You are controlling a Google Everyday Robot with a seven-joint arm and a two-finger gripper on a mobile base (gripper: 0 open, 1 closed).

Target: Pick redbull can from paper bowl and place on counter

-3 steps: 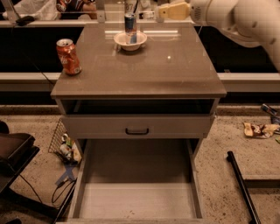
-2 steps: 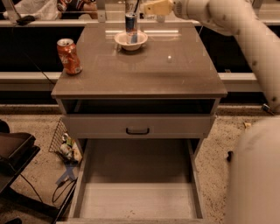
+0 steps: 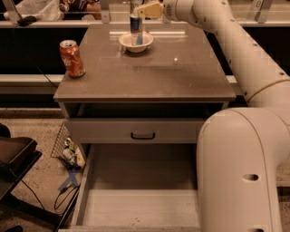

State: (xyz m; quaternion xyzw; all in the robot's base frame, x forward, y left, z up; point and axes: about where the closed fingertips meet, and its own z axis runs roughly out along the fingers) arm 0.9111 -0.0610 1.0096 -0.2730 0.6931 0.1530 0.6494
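The redbull can (image 3: 135,28) stands upright in the white paper bowl (image 3: 136,44) at the far middle of the grey-brown counter (image 3: 149,68). My gripper (image 3: 144,10) is at the top of the view, just right of the can's upper part and level with its top. I cannot tell whether it touches the can. My white arm (image 3: 235,50) reaches in from the right across the counter's far right corner.
An orange soda can (image 3: 72,58) stands at the counter's left edge. The cabinet's bottom drawer (image 3: 140,190) is pulled wide open; the upper drawer (image 3: 142,135) is shut. A wire basket (image 3: 68,146) and cables lie on the floor at left. A pale ledge (image 3: 45,22) runs behind.
My gripper has moved left across the far edge of the counter to the can's top. My arm now fills the right side of the view. The can and bowl have not moved.
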